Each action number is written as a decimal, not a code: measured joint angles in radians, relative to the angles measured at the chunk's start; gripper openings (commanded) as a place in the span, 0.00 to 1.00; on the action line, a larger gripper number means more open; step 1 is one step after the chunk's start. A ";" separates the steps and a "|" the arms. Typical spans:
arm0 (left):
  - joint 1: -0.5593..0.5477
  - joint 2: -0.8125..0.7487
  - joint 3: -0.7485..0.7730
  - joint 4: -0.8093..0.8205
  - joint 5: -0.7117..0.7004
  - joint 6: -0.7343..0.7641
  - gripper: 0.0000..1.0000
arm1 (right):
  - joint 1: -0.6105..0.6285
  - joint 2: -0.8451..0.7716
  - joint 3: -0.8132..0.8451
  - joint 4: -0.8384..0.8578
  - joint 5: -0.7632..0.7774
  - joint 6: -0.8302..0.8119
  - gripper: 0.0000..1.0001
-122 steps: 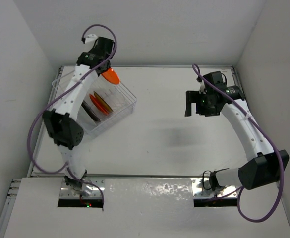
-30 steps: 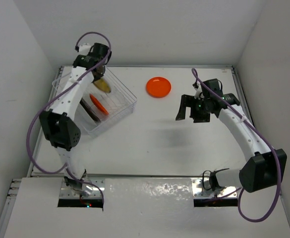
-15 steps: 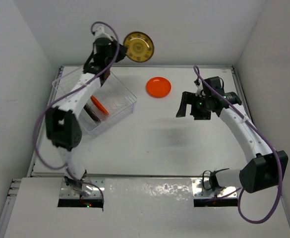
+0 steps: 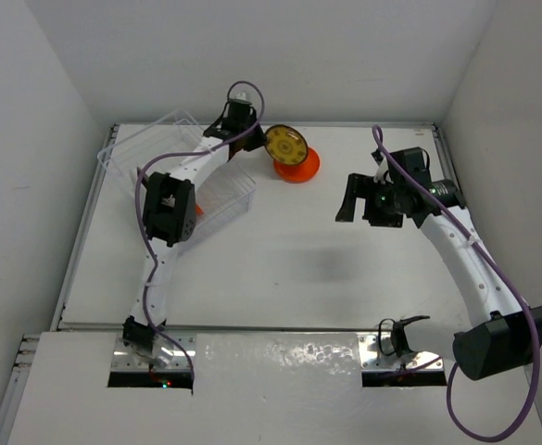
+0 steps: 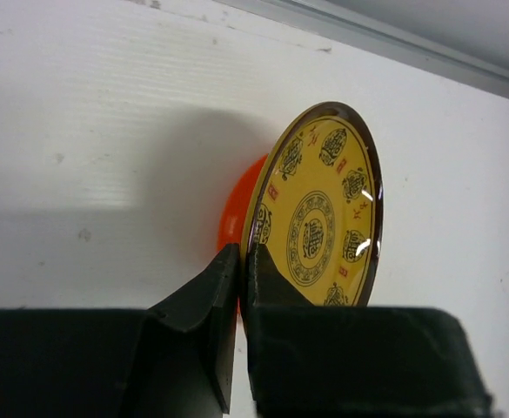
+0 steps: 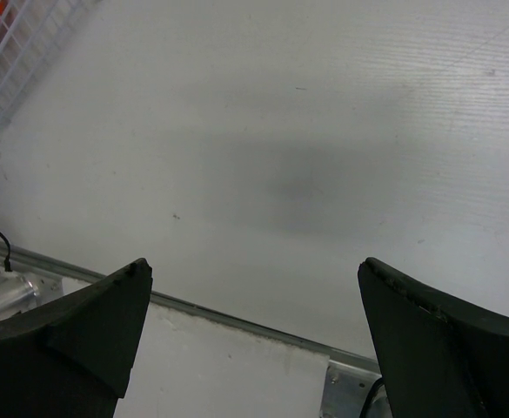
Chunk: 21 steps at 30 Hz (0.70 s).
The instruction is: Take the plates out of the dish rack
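Yellow plate (image 5: 319,209) held on edge, rim pinched by left gripper (image 5: 241,261), jaws clamped on it; edge grip suits lifting out of slots. It hangs just over orange plate (image 4: 300,168), which lies flat on bench (image 4: 298,269) right of dish rack (image 4: 236,197). Judged about to be stacked there. Rack contents mostly hidden behind arm. Right gripper (image 4: 363,200) well apart, jaws wide, nothing between. Plate face: dark medallions, red marks, perhaps characters; not readable.
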<state>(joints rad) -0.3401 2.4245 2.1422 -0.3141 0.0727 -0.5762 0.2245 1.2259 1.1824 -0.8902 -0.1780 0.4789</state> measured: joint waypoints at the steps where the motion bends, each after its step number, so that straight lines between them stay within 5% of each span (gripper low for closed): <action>1: -0.007 0.000 0.006 -0.003 0.000 0.003 0.19 | 0.000 0.000 0.000 -0.002 0.001 0.000 0.99; 11: -0.058 0.001 0.053 -0.051 0.006 0.025 0.81 | 0.000 0.000 0.000 -0.002 0.010 0.001 0.99; 12: -0.058 0.001 0.072 -0.071 -0.001 0.025 0.97 | 0.000 0.000 0.000 -0.001 0.010 0.001 0.99; 17: -0.056 -0.062 0.164 -0.269 -0.250 0.005 1.00 | 0.000 0.005 -0.010 0.008 0.010 0.001 0.99; 21: -0.031 -0.280 0.032 -0.468 -0.483 -0.080 0.99 | 0.000 0.023 -0.029 0.034 0.000 0.001 0.99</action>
<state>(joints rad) -0.3710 2.1448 2.1746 -0.7818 -0.4103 -0.6567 0.2241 1.2491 1.1538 -0.8566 -0.1776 0.4801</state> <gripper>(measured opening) 0.999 0.986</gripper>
